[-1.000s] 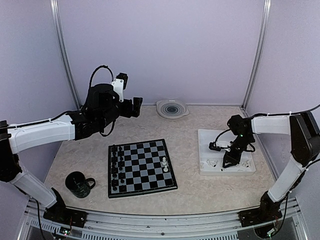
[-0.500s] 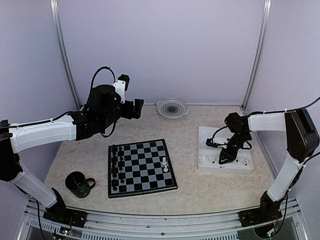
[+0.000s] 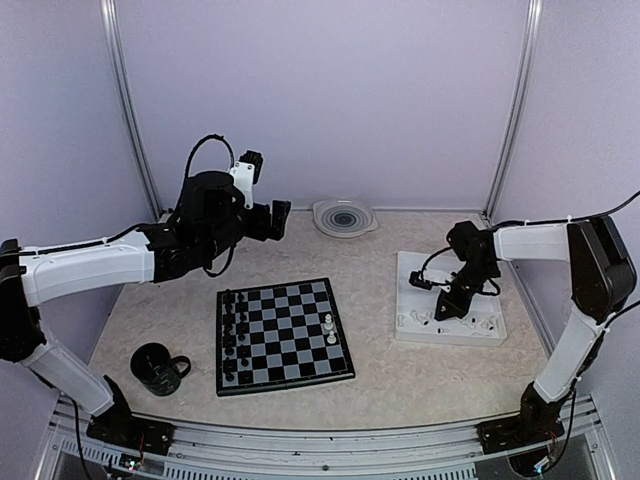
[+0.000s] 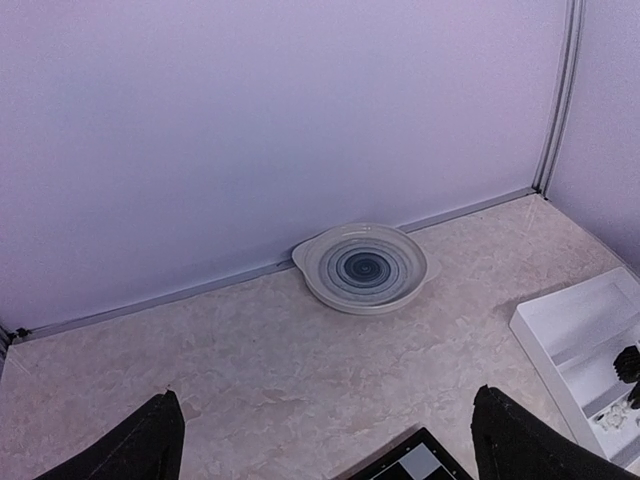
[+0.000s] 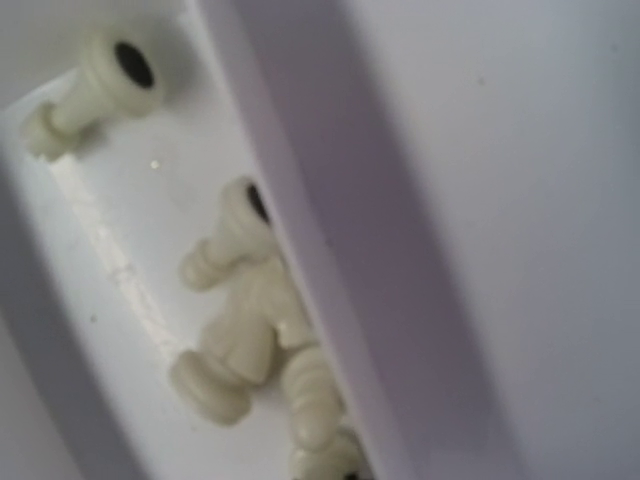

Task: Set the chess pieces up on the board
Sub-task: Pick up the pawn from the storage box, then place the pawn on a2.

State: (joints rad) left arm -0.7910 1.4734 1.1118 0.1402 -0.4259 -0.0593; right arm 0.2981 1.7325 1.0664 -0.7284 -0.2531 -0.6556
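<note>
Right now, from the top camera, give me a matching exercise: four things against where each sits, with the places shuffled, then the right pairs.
Things:
1. mug
2. plate
3. white tray
4. chessboard

Places:
A. centre of the scene
B. farthest back
C. to the right of the chessboard
D. near left, by the chessboard's front corner

Pairs: 1-D; 2-B; 3-C; 4-A

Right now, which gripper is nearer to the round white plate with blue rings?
Left. The left gripper hangs raised just left of the plate; the right gripper is down in the white compartment tray, farther off.
</note>
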